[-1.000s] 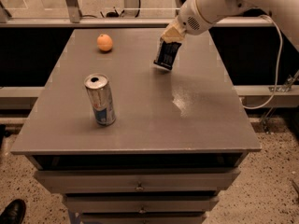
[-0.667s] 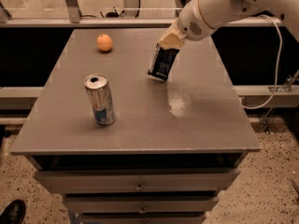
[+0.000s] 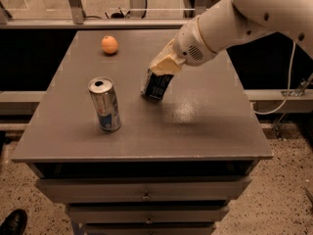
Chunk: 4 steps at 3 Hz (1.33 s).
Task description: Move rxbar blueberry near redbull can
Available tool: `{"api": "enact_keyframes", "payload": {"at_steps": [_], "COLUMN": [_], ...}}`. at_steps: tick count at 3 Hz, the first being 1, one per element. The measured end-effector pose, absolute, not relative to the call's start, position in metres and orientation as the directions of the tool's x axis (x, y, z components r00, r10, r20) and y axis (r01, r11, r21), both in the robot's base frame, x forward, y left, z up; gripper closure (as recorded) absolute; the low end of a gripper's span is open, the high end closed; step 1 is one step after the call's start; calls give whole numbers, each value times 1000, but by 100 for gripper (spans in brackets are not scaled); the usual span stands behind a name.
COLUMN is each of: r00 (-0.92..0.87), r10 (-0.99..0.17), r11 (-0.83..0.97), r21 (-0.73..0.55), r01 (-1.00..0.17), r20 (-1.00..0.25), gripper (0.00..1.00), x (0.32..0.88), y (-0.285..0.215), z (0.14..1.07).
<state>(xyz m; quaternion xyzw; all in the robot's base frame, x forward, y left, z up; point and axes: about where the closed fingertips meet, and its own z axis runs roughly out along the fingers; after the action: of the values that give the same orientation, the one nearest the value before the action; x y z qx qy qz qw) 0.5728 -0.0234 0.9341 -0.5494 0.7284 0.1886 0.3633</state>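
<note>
Arm [image 3: 220,26] slants downward; end effector [image 3: 162,75] clamped, low at centre.

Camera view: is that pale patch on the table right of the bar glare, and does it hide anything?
Camera view: likely a soft light sheen on the bare table, just right of the rxbar blueberry held by the gripper near mid-table; it hides nothing, and the redbull can lies outside it.

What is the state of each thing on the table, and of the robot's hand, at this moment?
hand: over the middle of the table, shut on the top end of the bar.
bar: held, tilted, hanging low, apart from the can.
can: upright on the table; its top looks opened.
orange: resting near the far edge, untouched.
drawers: shut.
</note>
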Motion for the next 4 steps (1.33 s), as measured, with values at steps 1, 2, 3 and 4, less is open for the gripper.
{"api": "enact_keyframes", "payload": {"at_steps": [1,2,3,4], "r00": [-116,-101,-93,-100], "r10": [-640,-615,-603,-610], "r11": [253,173,110,69], "r21": [-67,-10,33,74], "r01": [-965,-985,-993,-995], "r20": [-759,-782,-792,-786], "gripper": [100,100,100,82], "x": [536,502,475,457], "y": [3,30,47,57], "z": [928,925,921,909]}}
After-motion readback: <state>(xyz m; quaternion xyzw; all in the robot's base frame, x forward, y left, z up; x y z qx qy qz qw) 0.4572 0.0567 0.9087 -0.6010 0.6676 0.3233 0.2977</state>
